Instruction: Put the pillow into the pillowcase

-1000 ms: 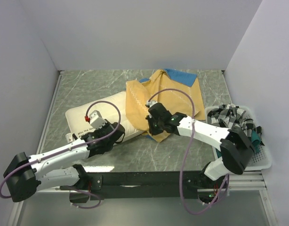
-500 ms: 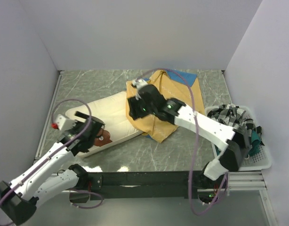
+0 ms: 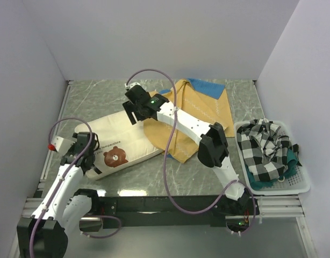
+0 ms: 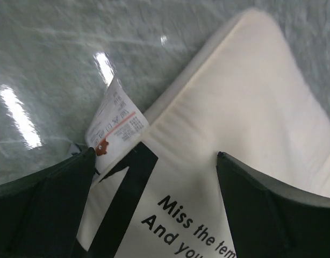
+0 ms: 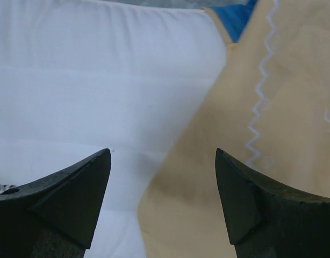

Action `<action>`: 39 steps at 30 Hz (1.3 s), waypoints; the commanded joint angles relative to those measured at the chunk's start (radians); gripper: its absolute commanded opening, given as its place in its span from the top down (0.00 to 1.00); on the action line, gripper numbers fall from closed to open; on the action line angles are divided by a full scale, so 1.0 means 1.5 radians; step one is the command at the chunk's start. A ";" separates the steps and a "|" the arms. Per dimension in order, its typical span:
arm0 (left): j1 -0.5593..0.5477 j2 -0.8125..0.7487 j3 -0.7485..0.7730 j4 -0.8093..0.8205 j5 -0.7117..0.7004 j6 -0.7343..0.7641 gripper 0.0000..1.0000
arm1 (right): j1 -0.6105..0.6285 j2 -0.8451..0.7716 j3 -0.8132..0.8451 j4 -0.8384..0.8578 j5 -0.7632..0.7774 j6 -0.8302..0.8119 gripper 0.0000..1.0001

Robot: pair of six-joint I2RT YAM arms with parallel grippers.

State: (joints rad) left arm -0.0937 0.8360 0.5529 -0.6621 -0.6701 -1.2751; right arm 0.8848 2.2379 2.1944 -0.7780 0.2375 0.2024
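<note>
The cream pillow (image 3: 124, 141) lies flat at centre left, its bear print (image 3: 115, 157) and text line facing up. Its right end meets the mustard zigzag pillowcase (image 3: 194, 115), whose edge lies over the pillow (image 5: 100, 80) in the right wrist view. The pillowcase (image 5: 272, 107) shows a blue patch (image 5: 237, 16) there. My left gripper (image 3: 87, 146) hovers open over the pillow's near left end, with the text and a white tag (image 4: 114, 121) between its fingers (image 4: 41, 207). My right gripper (image 3: 134, 113) is open above the seam between pillow and pillowcase, holding nothing.
A white basket (image 3: 296, 185) at the right edge holds a black-and-white checked cloth (image 3: 264, 148). The grey marbled table (image 3: 98, 99) is walled on the left, back and right. Purple cables loop over both arms.
Both grippers went from shut to open and let go. The left arm drew back to the left, uncovering the bear print. The right arm swung from the pillowcase's near edge up-left to the pillow's far side.
</note>
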 commanded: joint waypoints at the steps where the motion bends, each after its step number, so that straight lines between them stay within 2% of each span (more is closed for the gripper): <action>1: 0.005 -0.004 -0.055 0.147 0.111 0.083 0.02 | -0.044 -0.018 0.003 -0.020 0.090 -0.003 0.15; 4: 0.005 -0.016 -0.084 0.194 0.151 0.090 0.13 | -0.066 -0.004 -0.005 -0.010 0.063 0.001 0.16; 5: 0.005 -0.023 -0.090 0.208 0.163 0.096 0.24 | -0.070 0.000 -0.006 -0.004 0.054 0.000 0.17; 7: 0.004 -0.030 -0.108 0.245 0.195 0.107 0.38 | -0.073 0.009 -0.005 0.003 0.033 -0.002 0.18; 8: 0.004 -0.035 -0.114 0.258 0.206 0.112 0.55 | -0.074 0.013 0.000 0.004 0.031 -0.006 0.18; 10: 0.003 -0.041 -0.125 0.284 0.241 0.125 0.74 | -0.074 0.027 0.012 0.001 0.027 -0.005 0.21; 11: 0.003 -0.049 -0.127 0.287 0.250 0.128 0.92 | -0.075 0.031 0.022 -0.002 0.027 -0.006 0.24; 12: 0.003 -0.055 -0.130 0.290 0.260 0.134 0.99 | -0.078 0.041 0.027 -0.004 0.025 -0.006 0.27; 15: -0.002 -0.086 -0.138 0.295 0.290 0.146 0.99 | -0.083 0.058 0.046 -0.010 0.019 -0.005 0.30; 17: -0.005 -0.111 -0.141 0.296 0.311 0.154 0.99 | -0.084 0.068 0.063 -0.017 0.021 -0.003 0.41; 18: -0.006 -0.119 -0.141 0.296 0.319 0.158 0.99 | -0.085 0.076 0.070 -0.022 0.024 -0.002 0.48; 19: -0.010 -0.131 -0.142 0.298 0.339 0.159 0.99 | -0.085 0.079 0.078 -0.029 0.027 0.002 0.64; 22: -0.035 -0.139 -0.138 0.306 0.362 0.162 0.99 | -0.071 0.070 0.113 -0.053 0.042 0.007 0.84; 24: -0.063 -0.141 -0.139 0.311 0.364 0.153 0.99 | -0.058 0.042 0.127 -0.055 0.046 0.005 0.88; 28: -0.194 -0.151 -0.152 0.337 0.310 0.105 0.99 | -0.017 -0.007 0.158 -0.055 0.020 0.015 0.97; 31: -0.263 -0.133 -0.153 0.371 0.269 0.076 0.99 | 0.007 -0.045 0.156 -0.042 -0.002 0.025 1.00; 33: -0.283 -0.118 -0.146 0.381 0.240 0.068 0.99 | 0.028 -0.065 0.136 -0.034 0.003 0.024 1.00; 35: -0.292 -0.107 -0.123 0.345 0.214 0.052 0.99 | 0.030 -0.078 0.097 -0.035 0.028 0.027 1.00; 36: -0.292 -0.109 -0.117 0.332 0.203 0.041 0.99 | 0.026 -0.097 0.075 -0.033 0.054 0.029 0.98; 39: -0.292 -0.143 -0.105 0.286 0.173 0.024 0.99 | -0.009 -0.145 -0.035 -0.004 0.123 0.030 0.76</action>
State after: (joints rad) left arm -0.5217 0.6712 0.3283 -0.2146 -0.3508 -1.1782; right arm 0.9524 2.1239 2.2910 -0.8227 0.2817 0.2371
